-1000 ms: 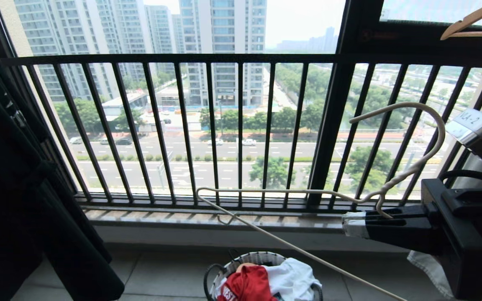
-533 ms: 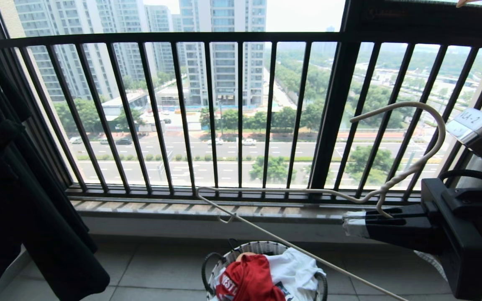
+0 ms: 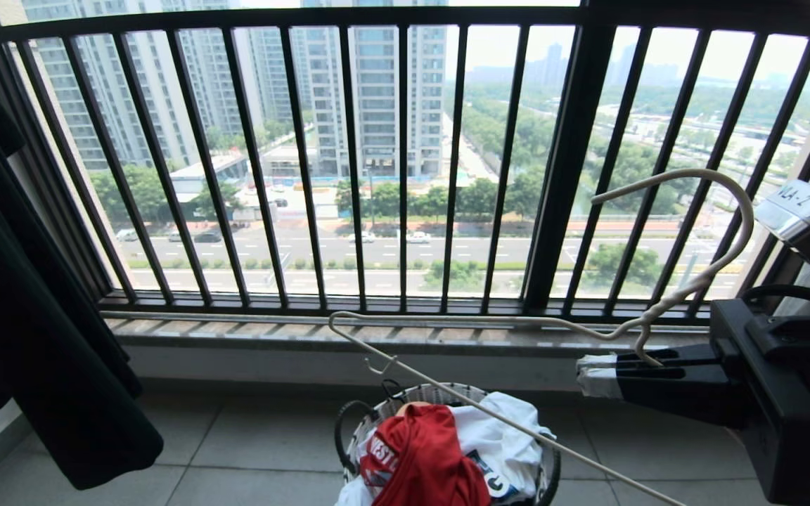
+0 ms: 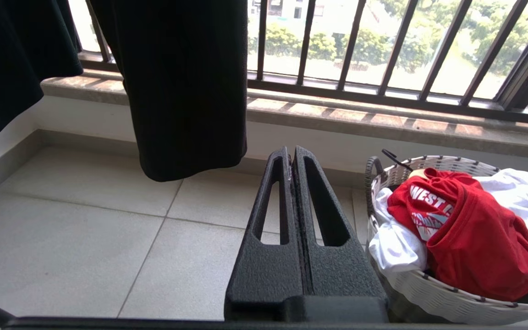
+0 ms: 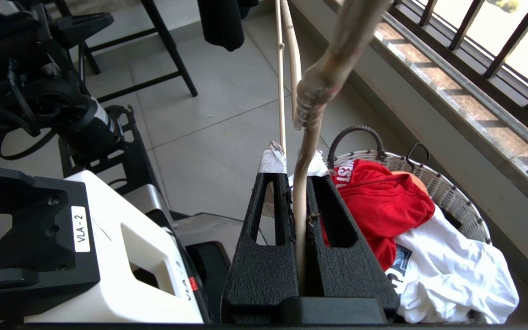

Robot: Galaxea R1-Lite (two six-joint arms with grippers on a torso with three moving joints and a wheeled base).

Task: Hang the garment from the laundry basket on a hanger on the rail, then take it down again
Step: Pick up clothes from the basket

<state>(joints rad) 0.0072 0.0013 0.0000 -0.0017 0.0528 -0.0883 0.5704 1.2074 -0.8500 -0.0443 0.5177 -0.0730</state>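
Note:
The red garment [image 3: 419, 457] lies crumpled on top of the laundry basket [image 3: 440, 392] on the floor tiles, low in the head view. My right gripper [image 3: 591, 376] at the right is shut on the twisted neck of the off-white wire hanger [image 3: 489, 322], whose hook curves up over the arm. From the right wrist, the hanger [image 5: 307, 101] runs between the right gripper [image 5: 294, 162] fingers, above the garment [image 5: 383, 201] and basket [image 5: 447, 192]. My left gripper [image 4: 291, 153] is shut and empty, to the left of the basket [image 4: 429, 293] and garment [image 4: 475, 238]. The rail is out of view.
Long dark clothes hang at the left, down to near the floor. A white T-shirt [image 3: 510, 436] lies in the basket beside the red one. The barred window railing [image 3: 405, 169] and stone sill [image 3: 271, 336] stand behind the basket.
The whole head view has shifted: the railing sits higher in the picture and more of the basket shows, so the camera moved. The right gripper still holds the hanger the same way.

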